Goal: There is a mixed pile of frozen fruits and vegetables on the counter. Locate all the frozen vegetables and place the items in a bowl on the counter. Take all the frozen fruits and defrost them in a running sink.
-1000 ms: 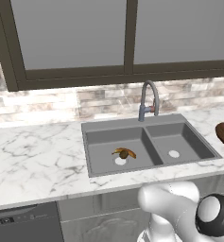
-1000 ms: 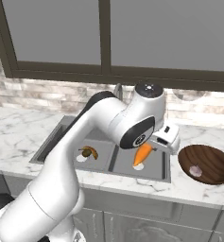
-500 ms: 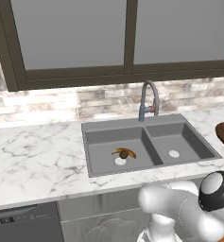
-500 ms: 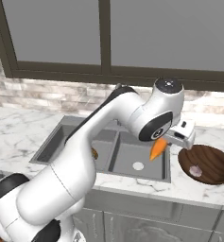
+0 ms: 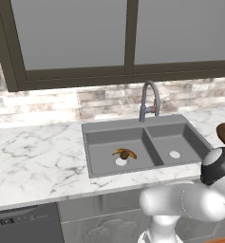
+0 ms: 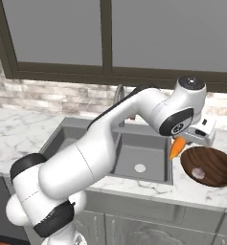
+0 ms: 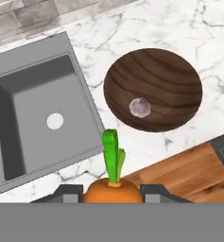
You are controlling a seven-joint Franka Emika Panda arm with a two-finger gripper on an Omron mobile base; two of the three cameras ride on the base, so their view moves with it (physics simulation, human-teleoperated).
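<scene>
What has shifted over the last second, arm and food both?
The arm has swung right, carrying the carrot from above the right basin to the near edge of the bowl. The claw stays shut on the carrot throughout; nothing was let go. Unchanged: the pinkish-white bulb lies in the bowl, the banana and kiwi rest in the left basin of the sink.

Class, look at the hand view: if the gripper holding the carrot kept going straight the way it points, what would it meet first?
Probably the marble counter, on the strip between the sink and the bowl. The gripper holds the carrot and looks down just short of the bowl's rim; depth is hard to judge.
</scene>
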